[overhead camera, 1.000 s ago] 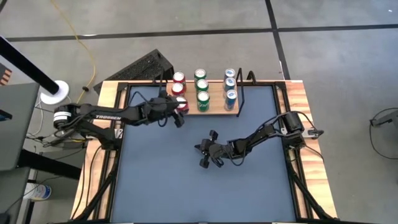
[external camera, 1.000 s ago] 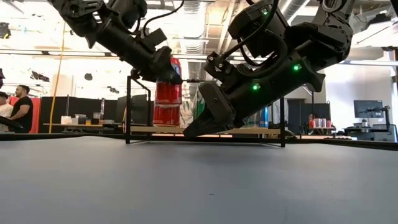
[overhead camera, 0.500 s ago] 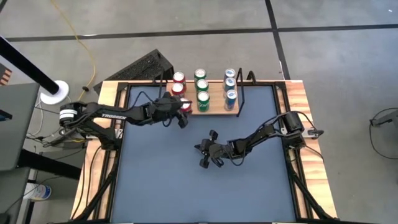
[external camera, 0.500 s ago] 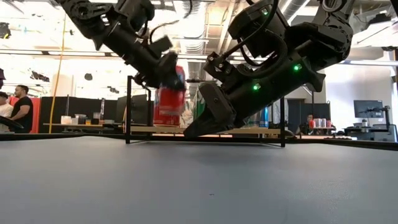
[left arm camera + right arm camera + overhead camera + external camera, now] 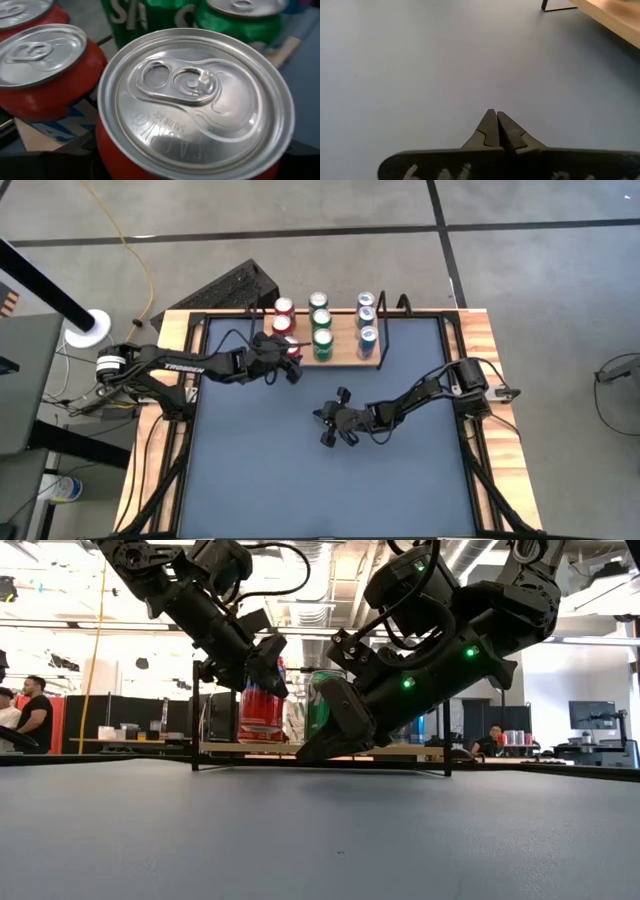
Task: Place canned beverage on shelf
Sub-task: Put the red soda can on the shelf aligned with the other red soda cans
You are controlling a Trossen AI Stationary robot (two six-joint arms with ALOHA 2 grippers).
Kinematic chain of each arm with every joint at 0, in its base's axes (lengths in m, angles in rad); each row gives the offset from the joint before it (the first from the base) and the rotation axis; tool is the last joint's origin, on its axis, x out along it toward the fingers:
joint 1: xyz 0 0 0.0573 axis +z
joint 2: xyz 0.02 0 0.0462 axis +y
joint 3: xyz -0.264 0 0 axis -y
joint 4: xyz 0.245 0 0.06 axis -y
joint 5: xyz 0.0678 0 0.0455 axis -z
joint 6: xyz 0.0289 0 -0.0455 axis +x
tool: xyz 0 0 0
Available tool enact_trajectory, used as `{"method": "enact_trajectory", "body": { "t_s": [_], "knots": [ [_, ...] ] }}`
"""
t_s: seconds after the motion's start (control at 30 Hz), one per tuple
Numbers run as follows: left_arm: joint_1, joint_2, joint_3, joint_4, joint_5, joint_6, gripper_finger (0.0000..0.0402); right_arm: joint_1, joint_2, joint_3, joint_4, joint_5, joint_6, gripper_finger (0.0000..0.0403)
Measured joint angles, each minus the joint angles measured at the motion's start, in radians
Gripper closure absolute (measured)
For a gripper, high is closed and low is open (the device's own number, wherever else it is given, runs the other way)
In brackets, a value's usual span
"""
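The red aluminium can (image 5: pixel 291 349) you are placing is sitting upper centre, clasped by the left gripper (image 5: pixel 287 360) at the light-wood shelf (image 5: pixel 345 352); the right gripper (image 5: pixel 331 426) is idling closed, mid-frame.

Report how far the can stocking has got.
Done: eight cans stand on the shelf, two red, three green, three blue. In hand: the left hand holds a third red can at the red row's front. Left: setting it down and letting go. The right hand waits shut.
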Motion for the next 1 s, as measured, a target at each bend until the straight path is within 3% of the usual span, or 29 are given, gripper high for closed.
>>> {"method": "enact_trajectory", "body": {
  "t_s": [0.5,0.77,1.0],
  "knots": [
    [0.023,0.125,0.002,0.075,-0.067,-0.037,0.0123,0.002,0.0,0.0,0.001,-0.018,0.0,0.0403],
    [0.023,0.122,0.002,0.069,-0.061,-0.043,0.0121,0.003,0.0,0.0,-0.007,-0.018,0.0,0.0403],
    [0.023,0.126,-0.005,0.045,-0.018,-0.043,0.0021,0.003,0.0,0.0,-0.008,-0.018,-0.006,0.0403]
  ]
}}
